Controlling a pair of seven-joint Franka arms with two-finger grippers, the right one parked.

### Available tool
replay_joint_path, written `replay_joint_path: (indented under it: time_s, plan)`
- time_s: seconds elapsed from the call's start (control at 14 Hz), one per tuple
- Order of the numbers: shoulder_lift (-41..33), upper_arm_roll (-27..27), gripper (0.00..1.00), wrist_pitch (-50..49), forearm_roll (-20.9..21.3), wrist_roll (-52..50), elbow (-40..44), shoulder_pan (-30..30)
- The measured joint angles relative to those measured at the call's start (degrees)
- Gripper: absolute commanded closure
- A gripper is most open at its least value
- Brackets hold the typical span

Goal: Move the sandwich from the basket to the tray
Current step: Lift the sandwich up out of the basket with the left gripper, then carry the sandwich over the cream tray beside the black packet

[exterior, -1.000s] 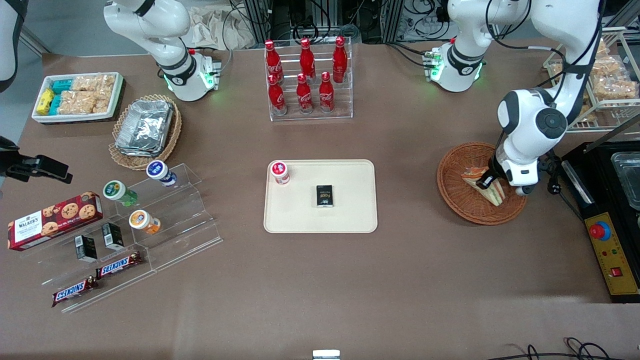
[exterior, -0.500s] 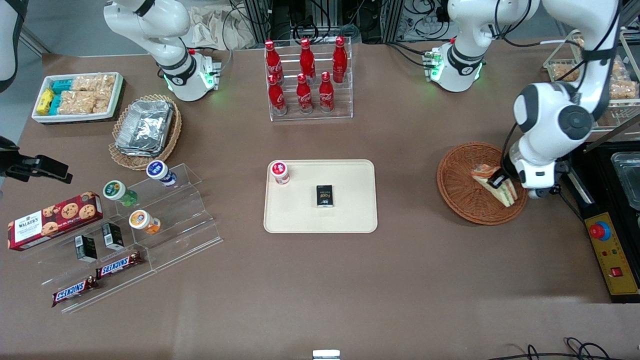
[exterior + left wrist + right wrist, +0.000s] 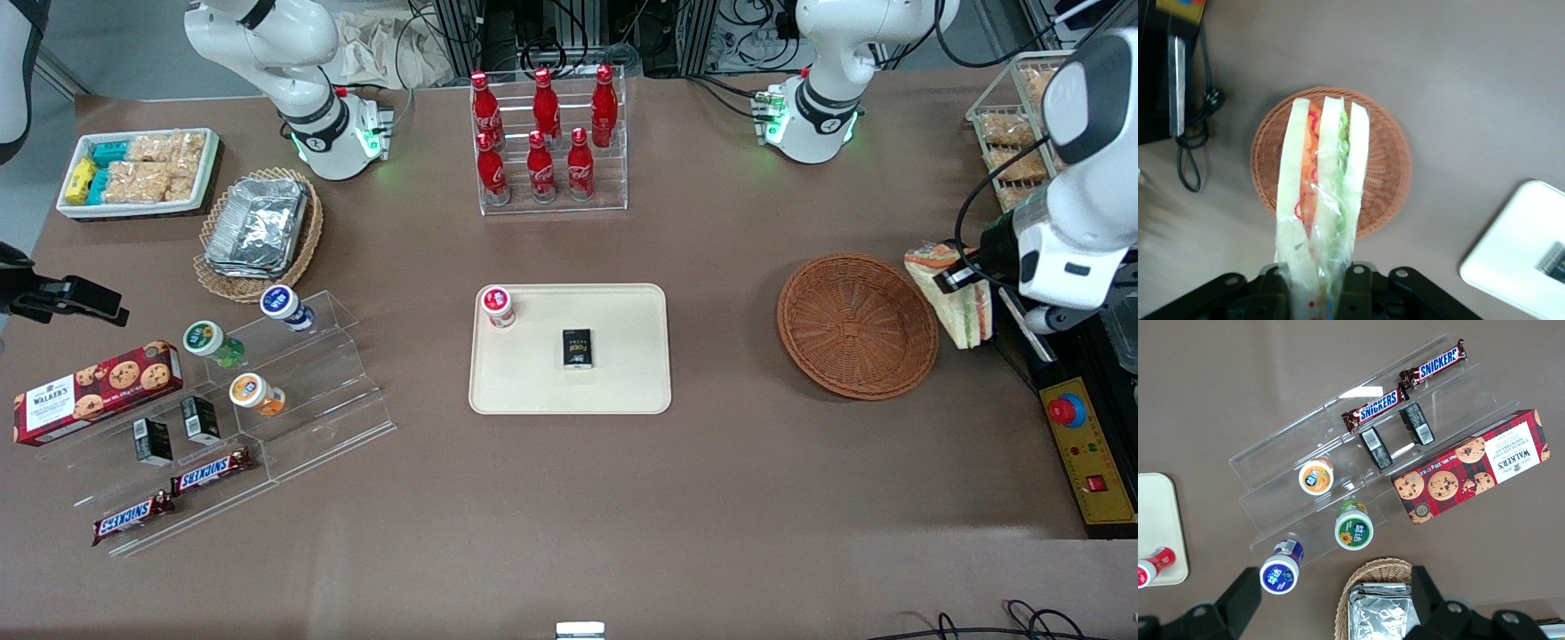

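Brown table [image 3: 551, 498] carries cream tray [image 3: 622, 391] at middle, reddish basket [image 3: 856, 325] toward working arm's end. Gripper [image 3: 965, 272] raised beside basket, jaws clamped on sandwich [image 3: 951, 293], held above table.

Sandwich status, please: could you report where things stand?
Gripper shut on sandwich, lifted clear of basket. Tray already holds a small bottle and a black box.

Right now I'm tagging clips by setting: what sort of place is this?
Probably a robotics lab staged as a snack shop: tiered clear rack of red cola bottles, cable clutter, and the gripper holding a wrapped triangular sandwich beside the reddish-brown wicker basket.
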Motion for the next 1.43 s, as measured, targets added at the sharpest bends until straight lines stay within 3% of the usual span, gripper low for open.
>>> replay_joint_path:
  time_s: [0.21, 0.5, 0.93, 1.07, 1.43]
  plan:
    - [0.82, -7.78, 1.00, -1.09, -2.65, -2.02, 6.31, -0.81]
    - [4.19, -16.41, 1.00, 1.24, -4.38, -5.47, 7.06, -2.30]
    - [14.46, -24.64, 1.00, 20.77, -3.25, -6.26, -2.81, -2.78]
    - [18.20, -25.19, 1.00, 25.77, -1.90, -6.69, -5.08, -3.61]
    - [28.92, -25.39, 1.00, 36.32, 8.94, -17.40, -5.82, -8.74]
